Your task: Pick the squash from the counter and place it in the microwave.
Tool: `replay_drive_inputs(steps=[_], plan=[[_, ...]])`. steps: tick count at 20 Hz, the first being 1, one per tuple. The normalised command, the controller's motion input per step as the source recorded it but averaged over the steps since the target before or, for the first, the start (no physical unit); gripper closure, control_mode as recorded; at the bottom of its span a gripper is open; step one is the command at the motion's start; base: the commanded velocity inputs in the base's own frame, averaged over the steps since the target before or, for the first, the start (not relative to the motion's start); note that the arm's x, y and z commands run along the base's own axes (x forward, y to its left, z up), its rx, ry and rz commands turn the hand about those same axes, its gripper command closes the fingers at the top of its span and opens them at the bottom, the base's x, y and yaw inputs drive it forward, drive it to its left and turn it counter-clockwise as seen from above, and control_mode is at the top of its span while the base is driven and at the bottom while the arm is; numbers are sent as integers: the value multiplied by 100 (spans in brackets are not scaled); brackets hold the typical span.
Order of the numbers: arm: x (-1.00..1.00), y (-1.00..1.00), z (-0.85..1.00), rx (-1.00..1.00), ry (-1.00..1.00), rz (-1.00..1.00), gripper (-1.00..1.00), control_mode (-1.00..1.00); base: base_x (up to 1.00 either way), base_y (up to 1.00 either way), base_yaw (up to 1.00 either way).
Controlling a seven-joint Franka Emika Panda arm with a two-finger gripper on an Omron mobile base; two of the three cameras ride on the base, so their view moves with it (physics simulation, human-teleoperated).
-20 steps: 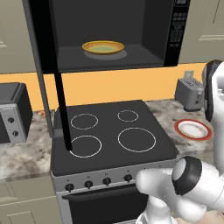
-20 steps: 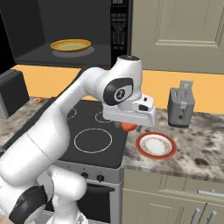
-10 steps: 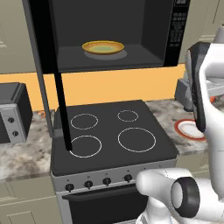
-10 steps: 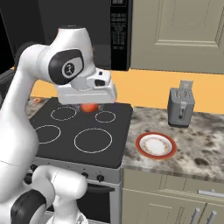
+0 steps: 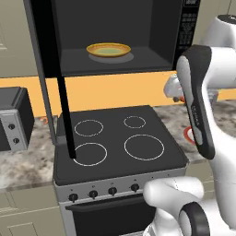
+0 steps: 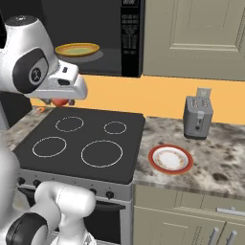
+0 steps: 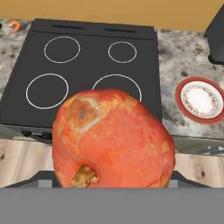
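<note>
Squash (image 7: 113, 138) clamped in gripper (image 6: 58, 101), carried from worktop's plate side across to near stovetop's (image 6: 86, 143) front edge, below open microwave (image 5: 115, 34); lift-in remains.

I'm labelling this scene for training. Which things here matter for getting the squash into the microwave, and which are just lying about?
Part of the job:
squash, held in the gripper
microwave, door open
counter

Just lying about:
yellow dish in the microwave
stovetop
red-rimmed plate
toaster
</note>
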Motion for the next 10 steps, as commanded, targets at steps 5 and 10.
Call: replay_drive_inputs(steps=[5,10], plan=[[57,100,21,5,-38,-7,100,-100,0,0,0],[59,77,67,0,-26,-1,100,-100,0,0,0]])
